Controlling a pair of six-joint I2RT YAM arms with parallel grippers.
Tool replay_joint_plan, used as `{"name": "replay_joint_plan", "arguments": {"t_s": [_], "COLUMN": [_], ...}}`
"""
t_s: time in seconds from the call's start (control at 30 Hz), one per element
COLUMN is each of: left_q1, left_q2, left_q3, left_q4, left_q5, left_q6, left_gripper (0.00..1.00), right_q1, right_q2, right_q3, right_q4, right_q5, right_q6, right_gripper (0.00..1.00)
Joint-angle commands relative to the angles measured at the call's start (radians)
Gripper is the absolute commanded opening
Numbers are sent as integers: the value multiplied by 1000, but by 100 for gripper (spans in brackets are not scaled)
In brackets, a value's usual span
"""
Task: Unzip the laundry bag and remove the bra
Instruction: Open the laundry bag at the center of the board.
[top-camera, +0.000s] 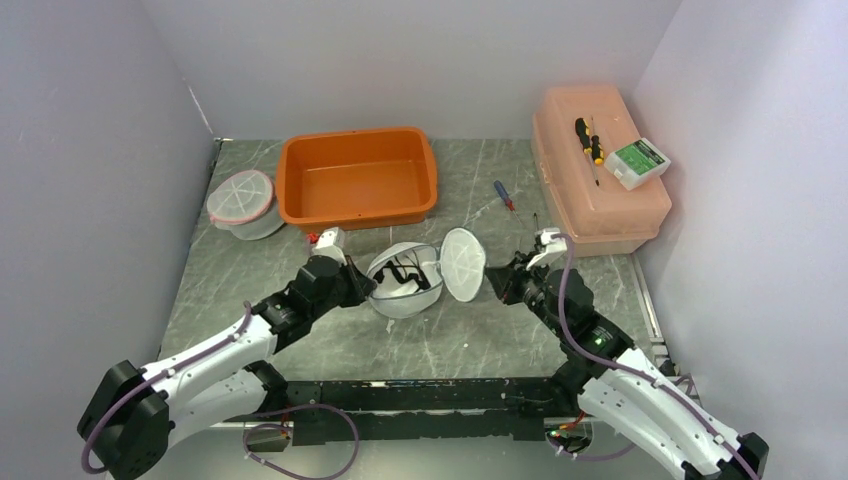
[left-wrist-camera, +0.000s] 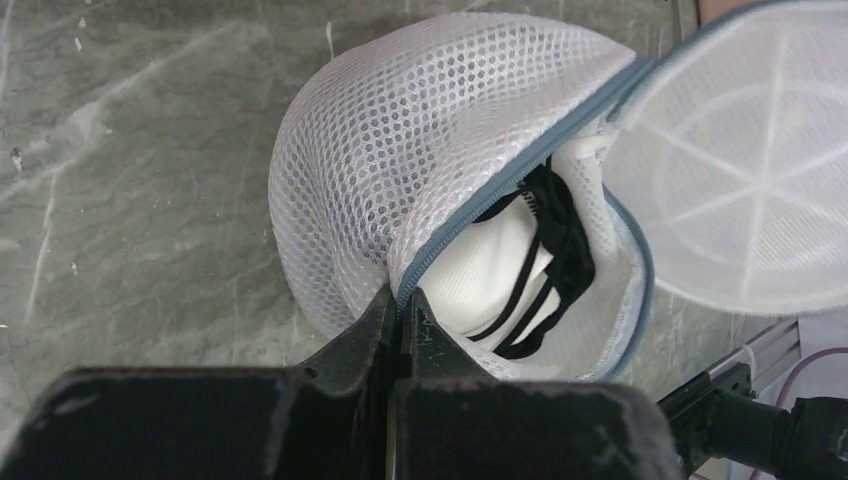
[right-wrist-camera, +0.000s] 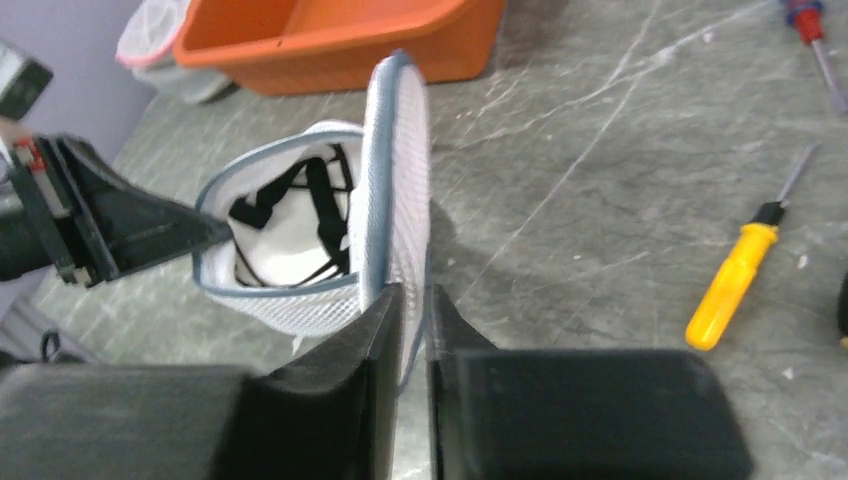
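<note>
Left wrist: left gripper (left-wrist-camera: 402, 300) clamps honeycomb-mesh laundry bag (left-wrist-camera: 400, 130) rim; right gripper (right-wrist-camera: 412, 298) releases round flap (right-wrist-camera: 405, 170); black-strapped bra (left-wrist-camera: 500, 275) inside.

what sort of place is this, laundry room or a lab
Most likely a robot test cell in a lab, not a home: bare white walls box in a table, with robot arms mounted at its near edge and a screwdriver lying near an orange tub.

Both arms reach forward and inward, left gripper (top-camera: 362, 285) clamped and right gripper (top-camera: 497, 280) opening.
</note>
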Motion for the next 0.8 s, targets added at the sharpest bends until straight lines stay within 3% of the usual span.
{"name": "replay_joint_plan", "arguments": {"t_s": [0.0, 0.07, 0.17, 0.37, 0.47, 0.67, 0.77], "left_q1": [1, 1, 2, 1, 2, 2, 4], "left_q2": [23, 29, 37, 34, 22, -7, 1], "left_q3": [36, 45, 64, 108, 137, 181, 195], "left_q4": [-25, -28, -45, -116, -165, -260, -285], "left_q5": [3, 12, 31, 76, 87, 96, 108], "left_q6": [0, 11, 25, 35, 37, 36, 35], "left_gripper": [3, 3, 3, 3, 4, 11, 11], "right_q1": [-5, -5, -5, 1, 31, 210, 224], "right_q2": [-54, -72, -70, 133, 259, 526, 657], "right_q3": [45, 91, 179, 300, 283, 338, 373], "right_q4": [-63, -108, -157, -69, 28, 89, 125], "right_q5": [145, 148, 124, -215, -289, -138, -121], "right_q6": [56, 45, 12, 5, 33, -59, -83], "right_gripper": [34, 56, 65, 63, 61, 58, 49]}}
